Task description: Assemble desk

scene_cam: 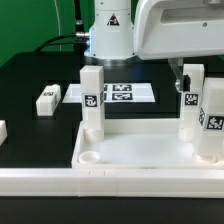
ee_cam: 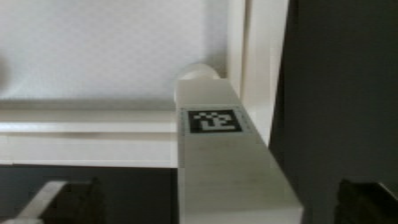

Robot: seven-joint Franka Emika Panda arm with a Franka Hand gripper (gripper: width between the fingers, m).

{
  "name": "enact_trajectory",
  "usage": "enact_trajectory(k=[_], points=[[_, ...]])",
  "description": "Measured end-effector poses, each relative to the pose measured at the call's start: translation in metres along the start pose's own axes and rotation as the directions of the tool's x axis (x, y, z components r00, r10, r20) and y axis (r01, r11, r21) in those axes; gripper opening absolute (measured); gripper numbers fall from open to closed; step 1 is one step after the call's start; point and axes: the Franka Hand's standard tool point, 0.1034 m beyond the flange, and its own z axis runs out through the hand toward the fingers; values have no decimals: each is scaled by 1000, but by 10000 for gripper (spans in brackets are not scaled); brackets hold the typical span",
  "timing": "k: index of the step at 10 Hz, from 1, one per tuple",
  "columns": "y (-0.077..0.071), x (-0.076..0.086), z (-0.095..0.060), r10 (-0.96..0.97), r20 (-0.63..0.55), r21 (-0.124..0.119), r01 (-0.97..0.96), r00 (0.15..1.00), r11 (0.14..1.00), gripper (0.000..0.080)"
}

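The gripper (scene_cam: 187,73) hung with jaws apart over the upright leg (scene_cam: 190,108) at the near corner of the desk top (scene_cam: 140,150) (the exterior view's right), probably straddling it to twist it home

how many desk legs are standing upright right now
3: left leg on the desk top at the exterior view's left; far right leg and near right leg at that view's right. Others may be hidden.
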Motion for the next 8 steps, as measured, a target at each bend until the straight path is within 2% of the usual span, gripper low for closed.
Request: enact_trajectory(k=[2, 3, 4, 5, 6, 8], points=[[6, 1, 2, -16, -1, -6, 16, 1000, 1000, 649], [5, 0, 2, -20, 0, -16, 20, 1000, 1000, 516], [5, 0, 2, -21, 0, -17, 21, 1000, 1000, 346], [6, 0, 2, -20, 1, -17, 20, 1000, 1000, 346], [6, 0, 2, -19, 0, -17, 19, 1000, 1000, 290], [7, 0, 2, 10, 0, -17, -10, 1000, 1000, 290]])
